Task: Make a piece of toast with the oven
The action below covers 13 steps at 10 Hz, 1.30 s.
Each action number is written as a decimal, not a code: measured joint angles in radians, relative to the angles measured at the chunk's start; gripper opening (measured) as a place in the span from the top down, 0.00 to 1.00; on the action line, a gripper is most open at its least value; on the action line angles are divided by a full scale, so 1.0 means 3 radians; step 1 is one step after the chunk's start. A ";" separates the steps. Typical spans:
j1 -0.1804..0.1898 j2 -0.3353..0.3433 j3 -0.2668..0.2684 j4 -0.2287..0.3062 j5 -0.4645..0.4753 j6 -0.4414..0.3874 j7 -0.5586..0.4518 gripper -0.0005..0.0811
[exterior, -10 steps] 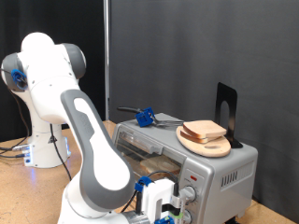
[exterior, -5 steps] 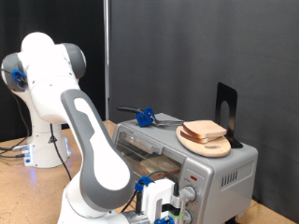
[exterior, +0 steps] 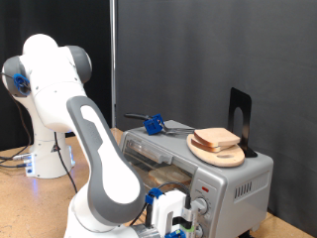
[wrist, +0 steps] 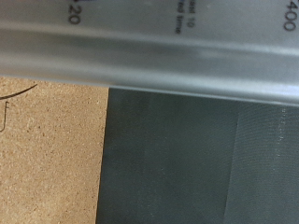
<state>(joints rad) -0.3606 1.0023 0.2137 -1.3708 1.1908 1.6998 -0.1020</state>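
Observation:
The silver oven (exterior: 236,180) stands at the exterior view's lower right, and its glass door (exterior: 149,151) looks closed. Two slices of toast (exterior: 217,137) lie stacked on a round wooden board (exterior: 224,156) on top of the oven. My gripper (exterior: 172,220) is low at the bottom edge, right in front of the oven's knobs (exterior: 200,206); its fingers are partly cut off. The wrist view shows no fingers, but at its top a blurred silver strip of the oven (wrist: 149,47) with printed dial numbers, very close.
A utensil with a blue handle (exterior: 154,124) and a black upright stand (exterior: 240,117) sit on the oven's top. The arm's white base (exterior: 45,149) is at the left. The wrist view shows a tan table surface (wrist: 51,159) beside a dark curtain (wrist: 206,159).

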 joint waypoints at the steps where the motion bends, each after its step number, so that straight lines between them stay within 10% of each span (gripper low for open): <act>1: 0.0001 0.0000 0.0000 -0.0018 0.0000 0.0046 0.0000 0.88; 6: -0.0003 -0.0008 0.0004 -0.0041 0.0041 0.0064 -0.0110 0.88; 13: -0.0118 -0.0053 0.0081 -0.0341 0.0544 0.0085 -0.1329 0.88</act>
<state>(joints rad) -0.3959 0.9865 0.2381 -1.4732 1.3539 1.7255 -0.5008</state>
